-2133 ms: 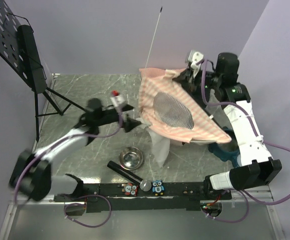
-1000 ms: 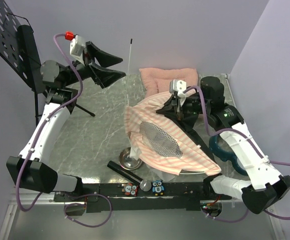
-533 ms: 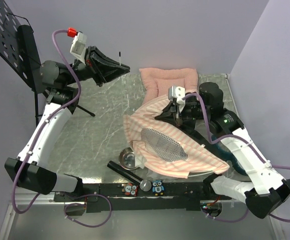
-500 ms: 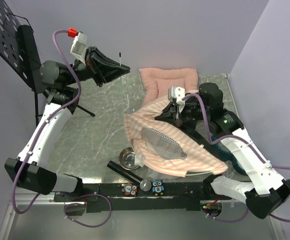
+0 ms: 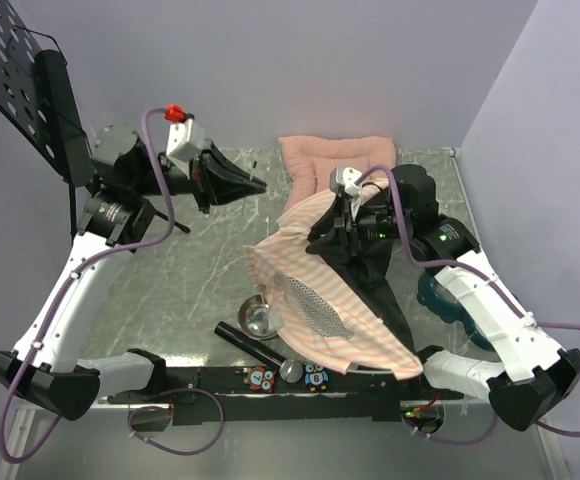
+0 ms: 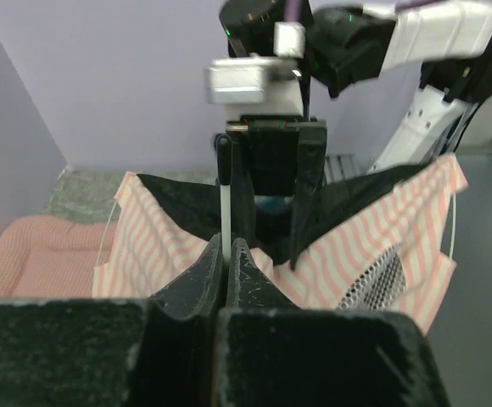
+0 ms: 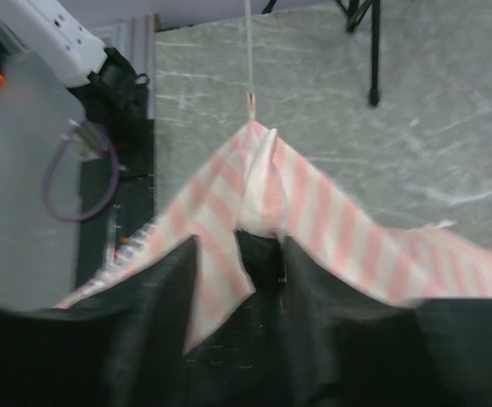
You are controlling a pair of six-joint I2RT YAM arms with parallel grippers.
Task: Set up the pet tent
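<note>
Left wrist view: the left claw (image 6: 226, 246) clamps the white pole (image 6: 226, 199), which stands upright with its black tip free in front of the open right claw (image 6: 267, 250).

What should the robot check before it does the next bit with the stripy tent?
1. Left gripper shut on the white pole: ok.
2. Pole runs into the peak of the tent: not ok, its black tip is free.
3. Right gripper gripping the fabric: cannot tell; its jaws stand apart.
4. Tent standing in shape: not ok, it hangs slack at the right gripper.
5. Metal bowl clear of the tent: not ok, the fabric edge reaches it.
</note>
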